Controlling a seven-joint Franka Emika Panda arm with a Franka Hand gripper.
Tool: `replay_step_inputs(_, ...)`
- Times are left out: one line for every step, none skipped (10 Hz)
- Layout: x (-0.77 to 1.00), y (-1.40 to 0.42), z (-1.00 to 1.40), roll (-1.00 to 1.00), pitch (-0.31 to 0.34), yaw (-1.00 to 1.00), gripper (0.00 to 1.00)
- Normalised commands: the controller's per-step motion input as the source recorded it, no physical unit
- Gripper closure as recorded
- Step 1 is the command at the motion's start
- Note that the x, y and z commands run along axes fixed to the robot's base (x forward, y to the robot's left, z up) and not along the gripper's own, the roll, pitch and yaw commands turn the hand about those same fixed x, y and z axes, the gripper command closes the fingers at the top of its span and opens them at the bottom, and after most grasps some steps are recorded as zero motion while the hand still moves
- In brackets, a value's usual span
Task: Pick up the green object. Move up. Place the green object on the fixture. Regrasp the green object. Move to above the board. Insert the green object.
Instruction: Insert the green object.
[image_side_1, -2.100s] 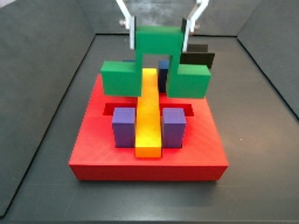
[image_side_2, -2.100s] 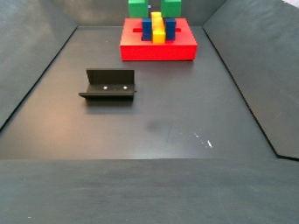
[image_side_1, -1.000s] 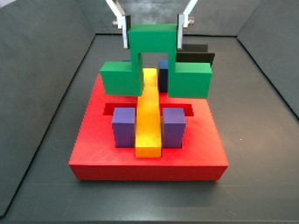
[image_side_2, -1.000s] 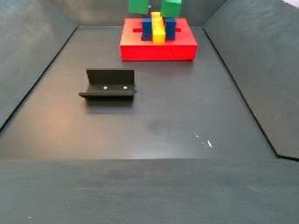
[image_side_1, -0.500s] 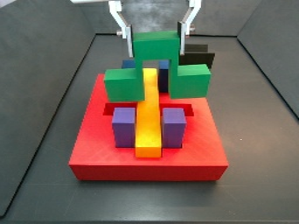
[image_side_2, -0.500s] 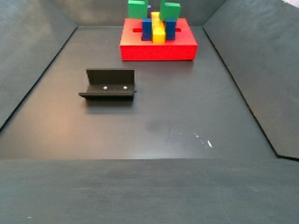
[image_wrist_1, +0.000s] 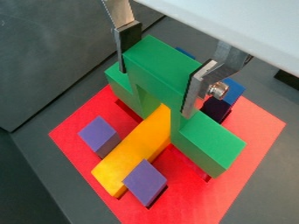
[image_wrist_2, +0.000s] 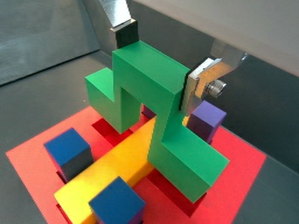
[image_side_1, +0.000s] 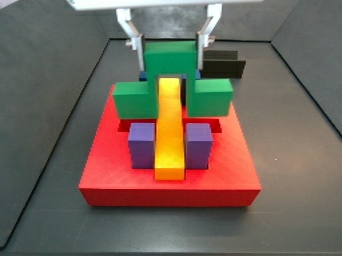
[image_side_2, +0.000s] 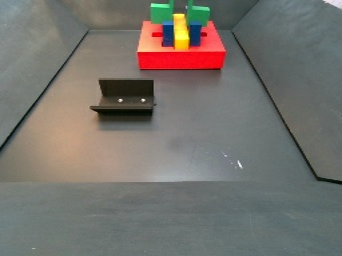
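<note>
Bright green plastic dominates the scene: the single green object (image_wrist_1: 163, 87) stands on end over the board (image_side_1: 167, 170), its notched middle straddling the one long yellow bar (image_side_1: 168, 125). The gripper (image_wrist_1: 162, 68) is above the board, its two silver fingers (image_wrist_1: 212, 77) pressed against opposite faces of the green object's upper block, pinching it. In a side view the green object's two lower ends (image_side_1: 132, 101) sit to either side of the yellow bar, held above the red surface.

The board, a thick red slab, carries two purple blocks (image_side_1: 142, 142), one on each side of the bar at its nearer end. In a wrist view two blue blocks (image_wrist_2: 68, 150) show at the bar's other end; in a side view they are almost wholly hidden behind the green object.

One dark fixture (image_side_2: 124, 97) stands alone on the grey floor, well apart from the board. In the side view that shows it, the board (image_side_2: 181, 56) lies far back, and the green object (image_side_2: 178, 14) is small and cut off at the frame's edge. The green object's ends are neither seated in the board's recess nor touching its top.
</note>
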Motion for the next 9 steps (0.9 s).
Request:
replay_step_inputs(0.0,0.0,0.0,0.01,0.0,0.0,1.0)
replay_step_inputs(-0.02,-0.09,0.0,0.08,0.0,0.0,1.0)
replay_step_inputs(-0.03,-0.12,0.0,0.07,-0.001,0.0,1.0)
replay_step_inputs(-0.02,-0.12,-0.03,0.12,0.0,0.0,1.0)
replay_step_inputs(0.0,0.0,-0.04,0.14,0.0,0.0,1.0)
replay_step_inputs(0.0,0.0,0.0,0.06,0.0,0.06,1.0)
replay_step_inputs(0.04,0.14,0.0,-0.05,0.0,0.06,1.0)
replay_step_inputs(0.03,0.0,0.0,-0.01,0.0,0.0,1.0)
replay_step_inputs(0.0,0.12,0.0,-0.03,0.0,0.23,1.0)
